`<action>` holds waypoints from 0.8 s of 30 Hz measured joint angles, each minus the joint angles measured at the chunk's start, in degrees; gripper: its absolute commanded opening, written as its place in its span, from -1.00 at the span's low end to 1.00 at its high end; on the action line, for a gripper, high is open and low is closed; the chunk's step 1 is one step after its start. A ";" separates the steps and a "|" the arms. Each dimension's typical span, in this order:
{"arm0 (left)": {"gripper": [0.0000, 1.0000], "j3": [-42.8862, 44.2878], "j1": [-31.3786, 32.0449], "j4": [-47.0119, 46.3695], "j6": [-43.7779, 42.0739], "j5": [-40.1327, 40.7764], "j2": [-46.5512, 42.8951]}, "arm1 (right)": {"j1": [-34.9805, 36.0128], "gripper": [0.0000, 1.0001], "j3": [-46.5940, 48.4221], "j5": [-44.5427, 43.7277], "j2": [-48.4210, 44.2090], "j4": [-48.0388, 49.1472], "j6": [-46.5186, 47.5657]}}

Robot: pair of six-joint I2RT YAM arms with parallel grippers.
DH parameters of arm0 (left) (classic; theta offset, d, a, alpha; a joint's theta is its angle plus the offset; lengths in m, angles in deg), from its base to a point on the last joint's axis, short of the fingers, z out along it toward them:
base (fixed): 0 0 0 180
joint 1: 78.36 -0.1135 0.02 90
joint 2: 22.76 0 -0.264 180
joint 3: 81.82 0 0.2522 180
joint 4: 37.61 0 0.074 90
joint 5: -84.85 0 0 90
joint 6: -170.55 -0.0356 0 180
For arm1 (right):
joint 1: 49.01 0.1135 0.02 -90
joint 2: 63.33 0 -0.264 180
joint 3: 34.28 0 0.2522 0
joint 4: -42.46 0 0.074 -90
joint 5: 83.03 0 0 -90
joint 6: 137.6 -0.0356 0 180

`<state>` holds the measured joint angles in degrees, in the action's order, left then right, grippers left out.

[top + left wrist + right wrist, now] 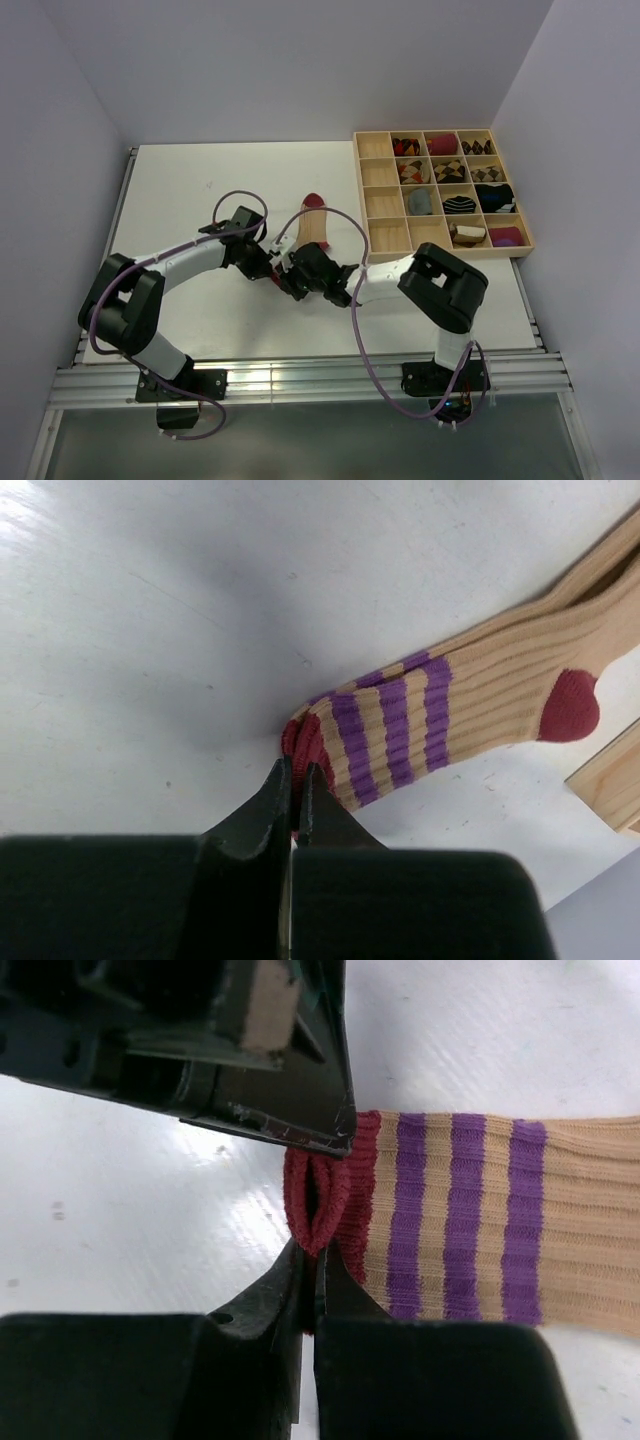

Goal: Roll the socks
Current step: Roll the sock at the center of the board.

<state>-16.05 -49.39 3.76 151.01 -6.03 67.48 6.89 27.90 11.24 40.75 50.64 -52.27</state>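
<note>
One beige sock (pixel 316 228) lies stretched out near the middle of the white surface (pixel 180 190). Its dark-red toe points toward the far wall and its purple-striped cuff (pixel 455 1215) toward the arms. Broad open surface runs to its left and toward the near edge. On its right a wooden tray (pixel 385 205) stands near the foot but apart from it, along the right side of the surface.

Two arms reach inward with bent elbows, their forearms converging on the cuff from opposite sides. The left end effector (pixel 297 780) is clenched on the cuff's dark-red rim, fingers pressed together over the fabric. The right end effector (pixel 310 1265) is clenched on that same rim just beside the left one, and the rim bulges in a small loop between them.

One tray holds sixteen compartments in four rows of four, with rolled sock bundles (pixel 460 205) in its three right-hand columns.
</note>
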 measured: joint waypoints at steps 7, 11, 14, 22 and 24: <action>-0.49 -3.61 0.02 -0.92 2.25 2.89 -4.24 | -6.16 -1.00 0.00 13.27 0.26 1.09 -6.78; -0.25 -6.01 0.04 -3.17 2.91 5.60 -8.13 | -11.26 -1.00 0.74 24.06 2.78 1.40 -11.98; -0.07 -8.44 0.00 -5.88 2.80 7.26 -11.34 | -14.36 -1.00 2.05 31.93 6.03 2.12 -16.46; 0.02 -16.72 0.00 -14.97 0.22 7.80 -18.86 | -18.67 -1.00 2.99 42.93 10.97 5.62 -27.71; -0.02 -18.97 0.00 -17.79 -0.87 6.78 -19.69 | -19.52 -1.00 3.02 44.65 11.89 6.47 -30.21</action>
<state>-35.03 -49.39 -14.03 150.14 0.74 47.78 -12.63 30.92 55.90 52.64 57.11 -82.47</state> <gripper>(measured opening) 0.509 0.043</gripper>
